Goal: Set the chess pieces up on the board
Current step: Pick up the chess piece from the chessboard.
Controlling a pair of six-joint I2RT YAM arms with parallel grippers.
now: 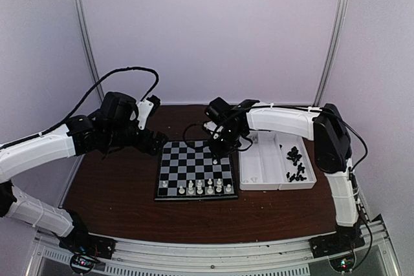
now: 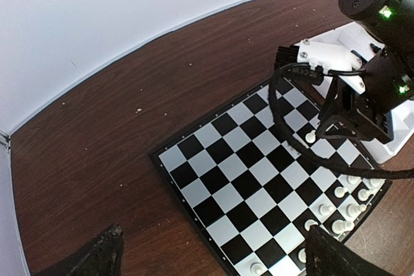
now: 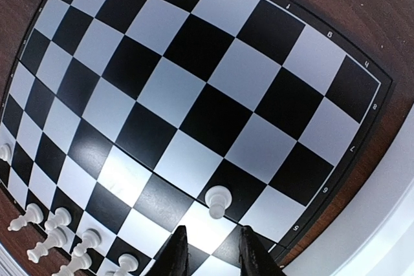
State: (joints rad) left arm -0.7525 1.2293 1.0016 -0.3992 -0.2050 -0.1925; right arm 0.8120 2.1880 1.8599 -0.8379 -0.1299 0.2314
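We see the board (image 1: 196,171) lying flat in the middle of the dark wooden table (image 1: 116,185), with most of the white pieces (image 1: 200,187) standing in its rows nearest the arm bases. One lone white pawn (image 3: 218,200) stands upright farther up, on a black square one square in from the board's edge on the tray side. The right claw (image 3: 210,237) hangs just over that pawn. Its two dark fingers (image 3: 174,253) are a little apart, and the pawn stands free just past their tips, gripped by nothing. The left claw (image 2: 213,244) hovers off the board's far left corner with its jaws spread wide and nothing between them. A white two-part tray (image 1: 259,185) sits just beside the board on the right, and the black pieces (image 1: 294,163) lie heaped in its right-hand part. The only writing we find is a line of small pale characters (image 3: 367,64) printed along the board's dark rim. They look like square labels, but they are too tiny and turned for us to read with certainty.
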